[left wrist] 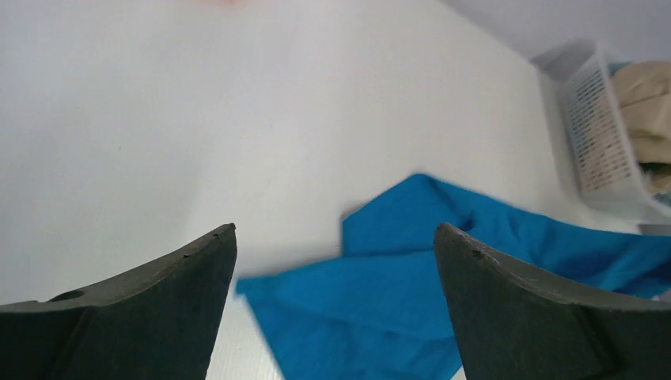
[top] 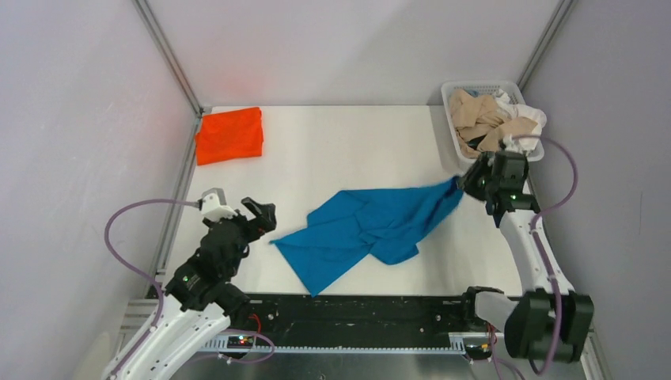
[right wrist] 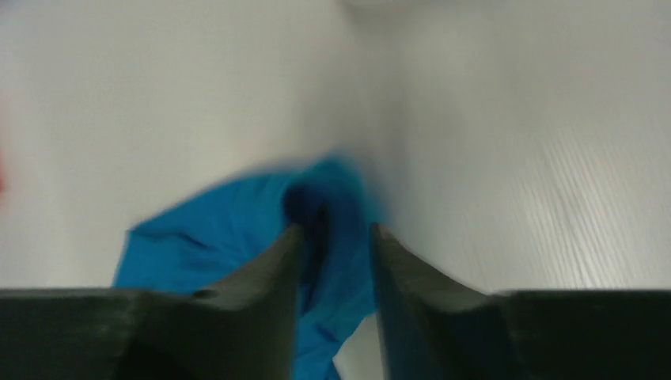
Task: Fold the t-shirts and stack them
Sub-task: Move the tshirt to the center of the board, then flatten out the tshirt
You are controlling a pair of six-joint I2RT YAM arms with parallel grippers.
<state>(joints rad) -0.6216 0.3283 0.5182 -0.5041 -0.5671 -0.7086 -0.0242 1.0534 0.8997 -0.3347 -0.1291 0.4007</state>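
Spreading the blue t-shirt (top: pixel 372 226), which is lying rumpled at mid-bench: the right hand (top: pixel 465 184) is releasing one corner near the right edge, while the left hand (top: pixel 265 215), fingers apart, is facing the opposite corner. Judged best: pinching that corner low and tensioning evenly, so the cloth is flattening before any fold.

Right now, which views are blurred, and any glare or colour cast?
Top external: sharp, even light, faint red cast on the wall above the orange t-shirt. Left wrist: blue t-shirt edges smeared, fingers crisp. Right wrist: softest, blue t-shirt blurry, table grain streaked.
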